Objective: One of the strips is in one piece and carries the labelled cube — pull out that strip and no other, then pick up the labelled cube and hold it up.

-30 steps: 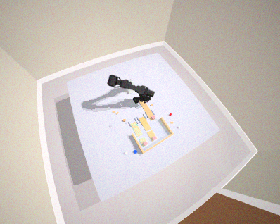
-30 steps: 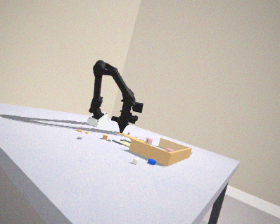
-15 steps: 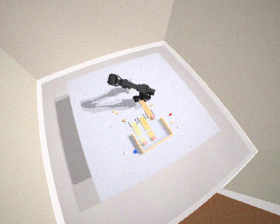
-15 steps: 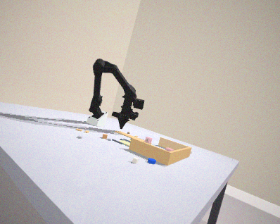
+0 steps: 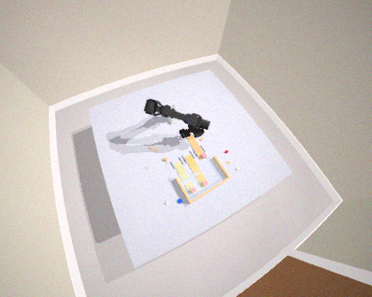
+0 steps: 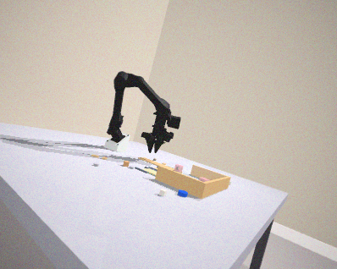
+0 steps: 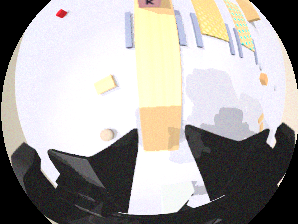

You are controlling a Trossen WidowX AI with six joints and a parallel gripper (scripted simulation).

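Note:
A one-piece yellow-orange strip (image 5: 195, 145) (image 7: 159, 75) lies outside the open side of the wooden box (image 5: 210, 190) (image 6: 179, 181). A pink labelled cube (image 5: 203, 155) (image 6: 179, 168) (image 7: 149, 3) sits on its far end; a dark letter shows, cut off at the wrist view's top edge. A middle strip (image 5: 192, 163) (image 7: 210, 21) and a greenish strip (image 5: 180, 171) (image 7: 240, 25) each show a gap before a separate piece with a pink cube on it. My gripper (image 5: 191, 135) (image 6: 153, 151) (image 7: 161, 131) is open and empty, pointing down above the strip's near end, with a fingertip on either side in the wrist view.
Grey-blue rails (image 7: 129, 30) flank the strips. A red block (image 5: 226, 151) (image 7: 61, 13), a tan block (image 7: 105, 84) and a small ball (image 7: 107, 134) lie to one side. An orange block (image 5: 164, 160) (image 6: 126, 163) lies on the other. A blue disc (image 5: 179, 201) (image 6: 182, 193) lies outside the box.

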